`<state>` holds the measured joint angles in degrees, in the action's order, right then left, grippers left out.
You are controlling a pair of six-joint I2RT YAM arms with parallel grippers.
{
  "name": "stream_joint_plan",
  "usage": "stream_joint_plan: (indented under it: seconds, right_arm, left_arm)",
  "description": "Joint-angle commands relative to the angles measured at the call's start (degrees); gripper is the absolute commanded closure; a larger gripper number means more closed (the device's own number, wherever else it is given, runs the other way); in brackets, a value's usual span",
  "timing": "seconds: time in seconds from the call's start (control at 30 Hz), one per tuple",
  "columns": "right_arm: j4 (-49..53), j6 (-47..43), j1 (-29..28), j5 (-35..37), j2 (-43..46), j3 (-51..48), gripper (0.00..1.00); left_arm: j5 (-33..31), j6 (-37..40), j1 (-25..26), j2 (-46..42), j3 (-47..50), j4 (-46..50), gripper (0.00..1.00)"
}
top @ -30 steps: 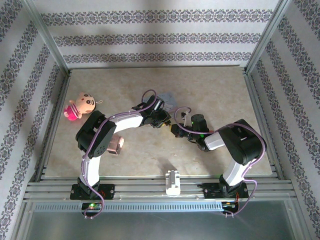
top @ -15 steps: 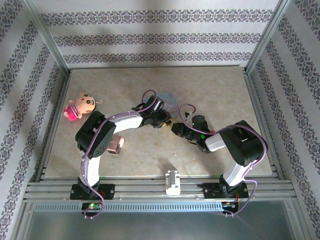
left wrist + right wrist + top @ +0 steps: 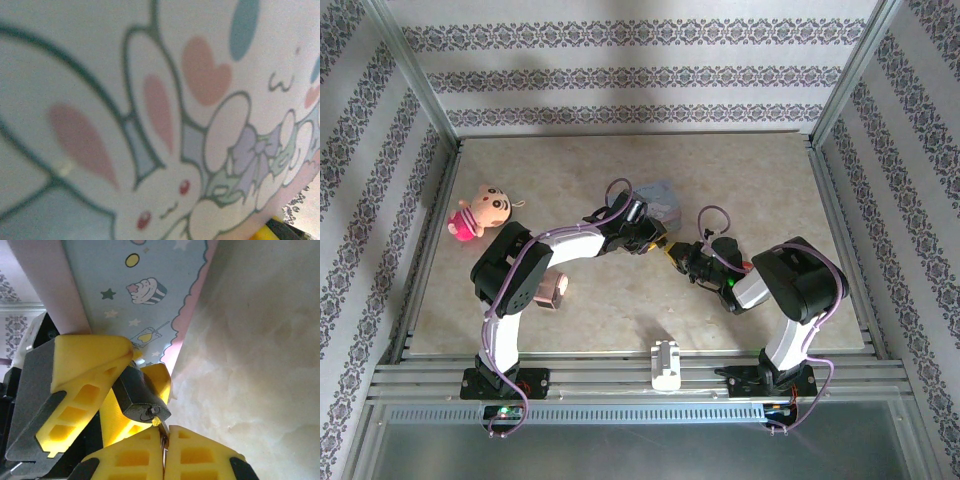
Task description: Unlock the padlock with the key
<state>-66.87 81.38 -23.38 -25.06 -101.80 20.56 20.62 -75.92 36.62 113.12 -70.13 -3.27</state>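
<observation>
Both arms are bending at the elbow and angling inward, the left gripper (image 3: 660, 243) pinching the padlock (image 3: 141, 401) between part-closed jaws and facing the right gripper (image 3: 676, 255), whose yellow pads (image 3: 200, 456) are pressing together on the key (image 3: 163, 441).

Bright, even; left wrist view blurred

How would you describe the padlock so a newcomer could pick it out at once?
Find the big pale-blue cartoon tin. At its pink-edged corner, the left gripper's yellow fingers pinch the padlock. It is the small dark-grey metal block with a keyhole in its end, unlike the printed tin beside it.
</observation>
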Motion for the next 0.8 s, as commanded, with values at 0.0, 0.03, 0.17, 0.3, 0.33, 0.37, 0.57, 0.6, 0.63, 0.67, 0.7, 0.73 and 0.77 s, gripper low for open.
stream_joint_plan:
  seconds: [0.0,0.03,0.17,0.3,0.33,0.37,0.57,0.6,0.63,0.67,0.7,0.73,0.77]
  right_arm:
    - [-12.6,8.2,1.1,7.1,0.1,2.3,1.00]
    - [-12.6,9.9,1.1,7.8,0.0,2.1,1.00]
    - [-12.6,15.9,0.8,9.1,-0.8,2.0,1.00]
    - [-12.7,19.0,0.4,9.4,-1.2,2.9,1.00]
    - [-12.7,19.4,0.3,9.7,-1.4,2.9,1.00]
    - [-12.7,19.8,0.4,10.1,-1.5,3.0,1.00]
    - [-12.7,21.5,-0.4,11.3,-3.6,3.8,1.00]
    - [-12.7,21.8,-0.7,11.5,-4.0,4.0,1.00]
    - [-12.7,22.0,-0.7,11.6,-4.2,4.1,1.00]
    - [-12.7,22.1,-0.8,12.1,-4.3,4.0,1.00]
    - [-12.7,22.2,-0.9,13.0,-4.2,3.6,1.00]
    - [-12.7,22.2,-0.8,13.7,-4.1,3.1,1.00]
    - [-12.7,22.3,-0.8,14.5,-3.9,2.6,1.00]
  left_arm:
    - [14.0,-3.4,3.5,1.5,2.6,5.0,0.92]
    - [14.1,-3.6,3.5,1.7,2.8,4.8,0.92]
    - [14.4,-4.4,3.5,2.3,3.0,3.7,0.92]
    - [14.3,-5.0,3.4,2.5,2.9,3.0,0.89]
    - [14.2,-5.1,3.3,2.6,3.0,2.7,0.88]
    - [14.1,-5.2,3.2,2.6,3.0,2.6,0.85]
    - [13.8,-5.6,2.7,2.7,3.4,1.6,0.76]
    - [13.8,-5.5,2.6,2.8,3.4,1.4,0.76]
    - [13.7,-5.6,2.5,2.9,3.4,1.3,0.74]
    - [13.7,-5.6,2.5,2.9,3.4,1.1,0.73]
    - [13.7,-5.7,2.4,3.0,3.6,0.9,0.69]
    - [13.7,-5.8,2.4,3.1,3.7,0.6,0.67]
    - [13.7,-6.0,2.4,3.1,3.8,0.3,0.65]
